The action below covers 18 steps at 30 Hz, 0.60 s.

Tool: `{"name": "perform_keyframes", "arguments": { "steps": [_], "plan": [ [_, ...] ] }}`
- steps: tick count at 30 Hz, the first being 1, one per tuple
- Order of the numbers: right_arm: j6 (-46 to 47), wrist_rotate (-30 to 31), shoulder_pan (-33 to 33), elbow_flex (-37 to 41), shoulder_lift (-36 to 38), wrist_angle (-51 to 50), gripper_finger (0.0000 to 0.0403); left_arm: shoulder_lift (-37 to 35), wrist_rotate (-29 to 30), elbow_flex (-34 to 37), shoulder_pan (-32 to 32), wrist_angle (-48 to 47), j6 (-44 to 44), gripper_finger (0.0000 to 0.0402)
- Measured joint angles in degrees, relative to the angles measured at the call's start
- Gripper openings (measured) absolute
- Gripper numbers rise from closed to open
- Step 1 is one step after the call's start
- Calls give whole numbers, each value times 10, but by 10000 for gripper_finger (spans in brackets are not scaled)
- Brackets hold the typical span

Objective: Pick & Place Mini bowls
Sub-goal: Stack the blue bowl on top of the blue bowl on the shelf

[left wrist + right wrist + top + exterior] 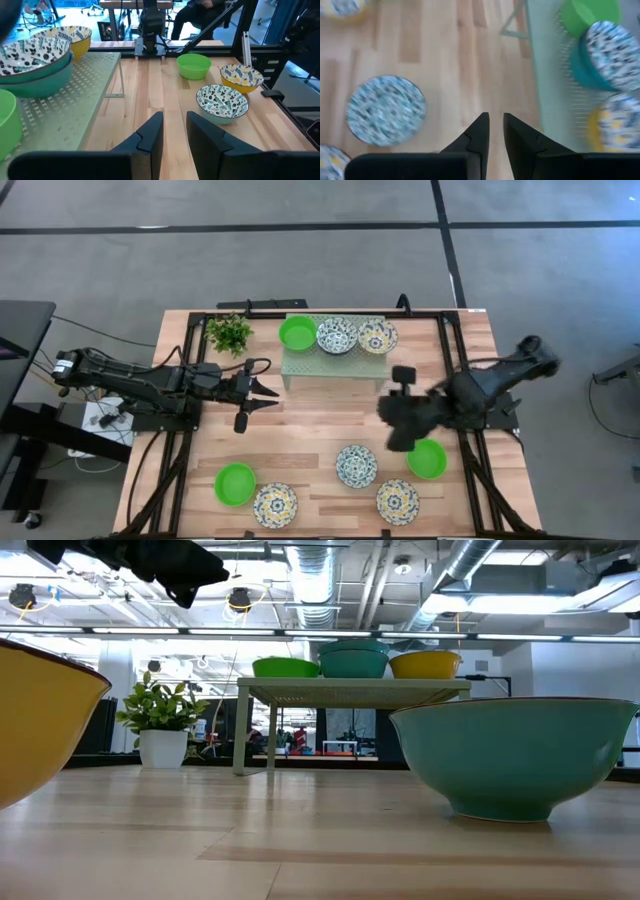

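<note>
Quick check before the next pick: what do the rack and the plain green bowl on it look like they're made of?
Rack: pale green sheet, probably painted metal or plastic, matte; its top is punched with regular small holes and it stands on thin straight legs. Green bowl: smooth, uniform bright colour with a soft sheen, likely plastic or glazed ceramic; the look doesn't settle which.

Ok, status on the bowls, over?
Left end effector and right end effector empty, slightly open. Four bowls on rack, five on table. Nothing blocking the rack.

Small green plant [229,332] in white pot, pale green perforated rack [300,364], wooden table [310,420]
</note>
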<state>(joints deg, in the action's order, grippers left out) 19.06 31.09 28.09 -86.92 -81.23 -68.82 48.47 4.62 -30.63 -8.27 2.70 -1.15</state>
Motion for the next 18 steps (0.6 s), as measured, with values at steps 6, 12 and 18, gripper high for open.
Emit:
{"name": "perform_keyframes", "arguments": {
  "steps": [6, 12, 18],
  "plan": [
    [95, -1, 11, 287, 143, 323, 51, 0, 0, 0, 0, 28, 0, 85],
    [63, -23, -15, 379, 161, 407, 51, 0, 0, 0, 0, 57, 0, 85],
    [60, -113, -77, 380, 118, 416, 69, 0, 0, 0, 0, 69, 0, 85]
  ]
}}
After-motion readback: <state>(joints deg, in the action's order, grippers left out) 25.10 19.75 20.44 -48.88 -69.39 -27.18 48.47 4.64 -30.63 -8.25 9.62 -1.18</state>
